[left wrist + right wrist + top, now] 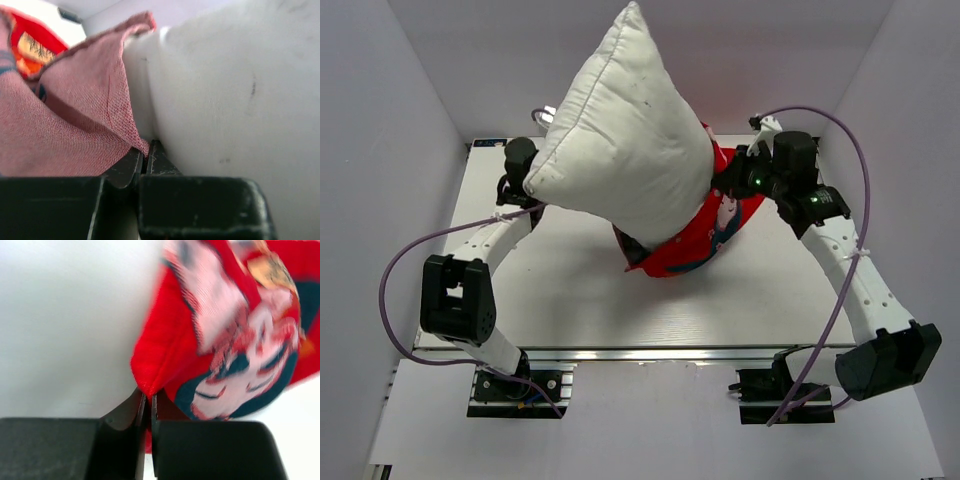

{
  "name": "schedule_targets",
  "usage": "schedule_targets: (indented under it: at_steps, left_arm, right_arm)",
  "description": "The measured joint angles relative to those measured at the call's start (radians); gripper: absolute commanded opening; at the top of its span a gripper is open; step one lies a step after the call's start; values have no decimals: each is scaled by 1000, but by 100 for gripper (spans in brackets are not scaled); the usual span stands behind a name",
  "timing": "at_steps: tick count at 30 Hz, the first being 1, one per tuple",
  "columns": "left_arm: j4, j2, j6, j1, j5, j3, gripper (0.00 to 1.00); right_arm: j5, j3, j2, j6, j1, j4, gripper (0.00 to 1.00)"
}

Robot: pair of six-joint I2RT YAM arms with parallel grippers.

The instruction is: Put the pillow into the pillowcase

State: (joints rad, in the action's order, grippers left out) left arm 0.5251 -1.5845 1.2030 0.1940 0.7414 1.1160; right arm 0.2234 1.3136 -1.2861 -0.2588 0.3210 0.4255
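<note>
The white pillow [620, 130] stands tilted high over the table, its lower corner inside the red pillowcase [705, 235]. My left gripper [528, 186] is hidden behind the middle of the pillow. In the left wrist view it [146, 152] is shut on the edge of the pillowcase's pink lining [75, 125], right beside the pillow [235, 100]. My right gripper [728, 182] is at the pillowcase's right side. In the right wrist view it [147, 399] is shut on the red pillowcase's [235, 355] hem, with the pillow [70, 315] to its left.
The white table [570, 300] lies below, with grey walls close on the left, right and back. Purple cables [395, 260] loop off both arms. A metal rail [650, 353] runs along the near edge.
</note>
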Motion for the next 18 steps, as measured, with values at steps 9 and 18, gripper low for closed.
schedule_targets:
  at_steps: [9, 18]
  left_arm:
    - [-165, -77, 9, -23, -65, 430, 0]
    - [-329, -5, 39, -56, -100, 500, 0]
  right_arm:
    - [193, 280, -93, -178, 128, -73, 0]
    - [124, 927, -578, -306, -148, -126, 0]
